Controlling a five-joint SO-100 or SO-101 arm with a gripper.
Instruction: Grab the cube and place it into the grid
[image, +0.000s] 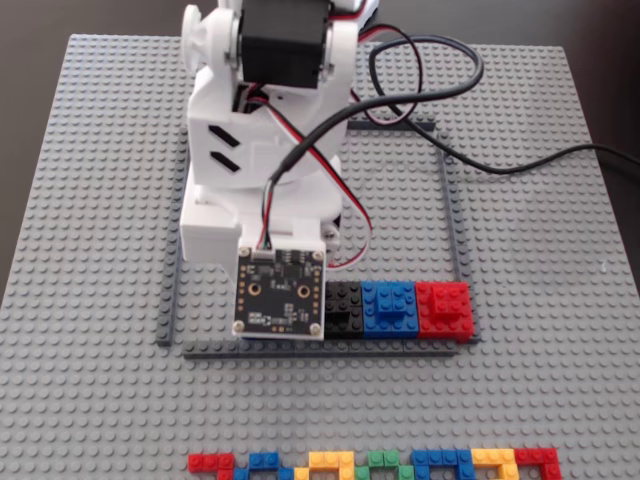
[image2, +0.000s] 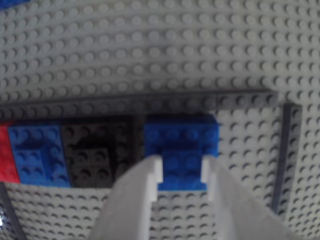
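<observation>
Wrist view, left to right: red cube (image2: 6, 155) at edge, second blue cube (image2: 37, 155), black cube (image2: 97, 152), then cube (image2: 182, 142) between white fingers (image2: 145, 185). Fingers slightly apart, pinching cube's lower stepped part; gripper (image2: 181, 172) enters from bottom. All four blocks sit in row inside grid (image2: 200, 98), along its strip. Baseplate (image2: 150, 45) grey, studded. Fixed view: arm hides held cube; colourful brick row (image: 375, 463) lies outside grid, at bottom.
</observation>
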